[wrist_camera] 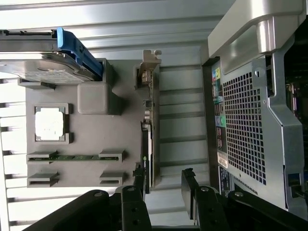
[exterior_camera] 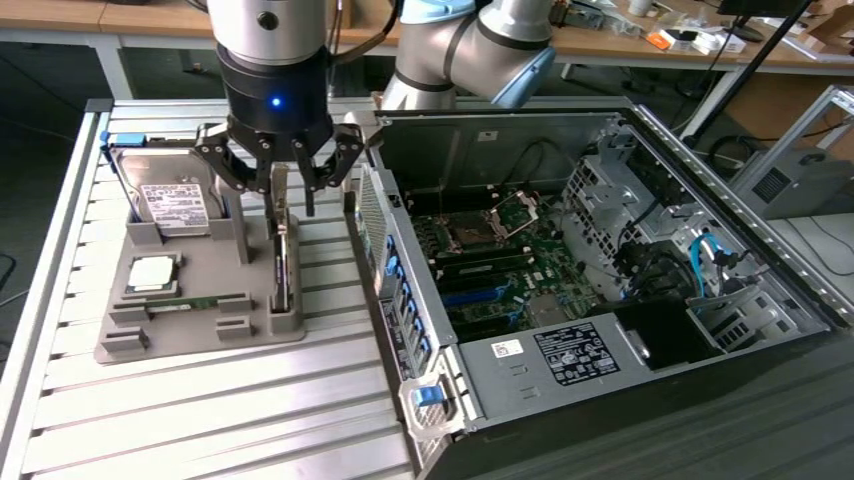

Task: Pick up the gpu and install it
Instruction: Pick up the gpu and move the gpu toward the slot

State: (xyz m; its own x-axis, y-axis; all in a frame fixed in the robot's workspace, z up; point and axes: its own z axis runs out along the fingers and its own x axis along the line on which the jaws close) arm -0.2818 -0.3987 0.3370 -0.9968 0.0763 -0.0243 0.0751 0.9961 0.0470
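Gripper: fingers part open, holding nothing, poised over the gpu.
Gpu: stands on edge in the grey tray, along the tray's side at the exterior view's right.
Computer case: open, just beside the tray at the exterior view's right.

Tool jaws part open, fingers either side of near end of gpu. Gpu upright on edge in slot of grey holder. Same holder carries hard drive, processor chip, memory stick. Computer case just beside holder on slatted surface.
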